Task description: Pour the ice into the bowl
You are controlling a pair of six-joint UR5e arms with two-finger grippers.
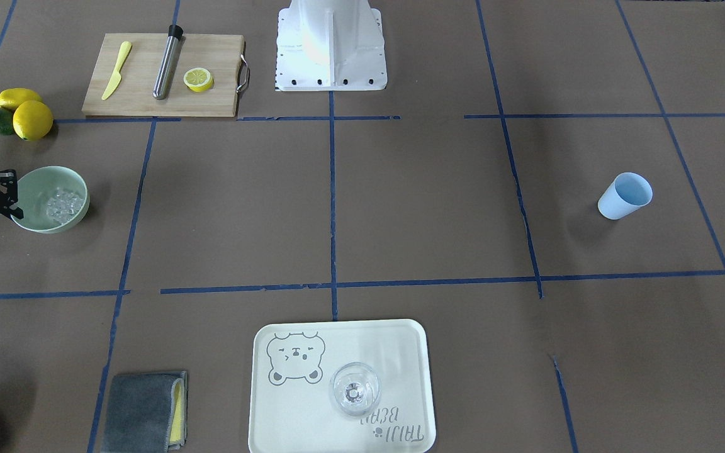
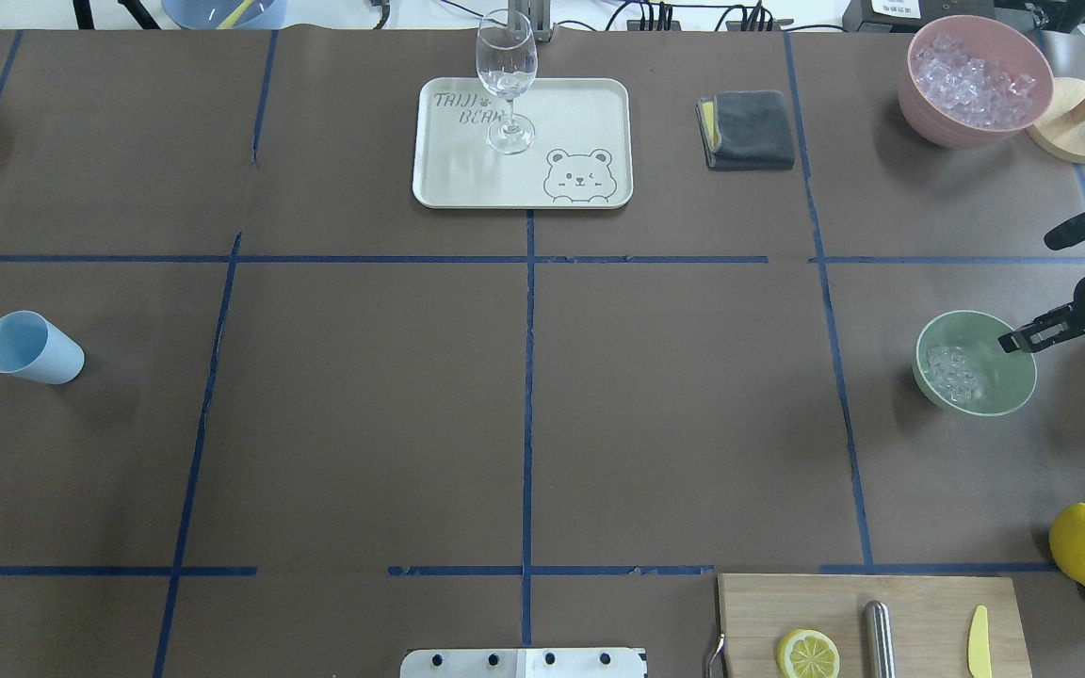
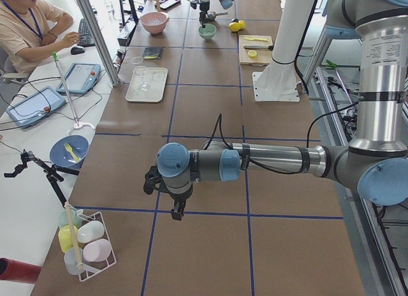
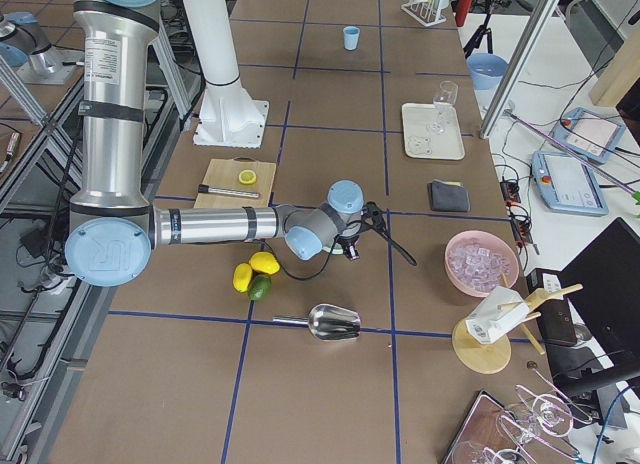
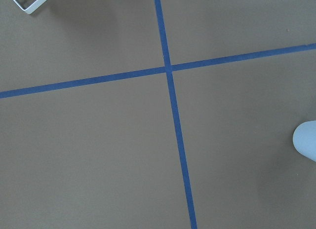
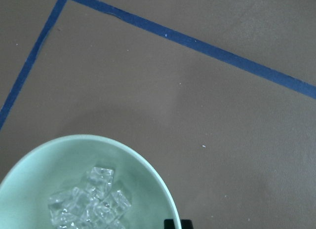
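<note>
The mint-green bowl point(image 2: 1009, 381) sits at the table's right side and holds a small heap of clear ice cubes point(image 2: 951, 371). It also shows in the front view point(image 1: 38, 189) with the ice point(image 1: 63, 204), and in the right wrist view point(image 6: 59, 165) with the ice point(image 6: 91, 204). My right gripper point(image 2: 1051, 282) is closed on the bowl's rim. The light blue cup point(image 2: 31, 347) sits empty at the far left. My left gripper point(image 3: 175, 210) hangs above the table near the cup; I cannot tell if it is open.
A pink container of ice point(image 2: 976, 80) and a wooden stand point(image 2: 1075, 118) are at the far right. A tray point(image 2: 590, 122) holds a clear glass point(image 2: 507, 85). A grey cloth point(image 2: 748, 129), cutting board point(image 2: 919, 603), lemons point(image 2: 1084, 544) and metal scoop point(image 4: 325, 322) lie around.
</note>
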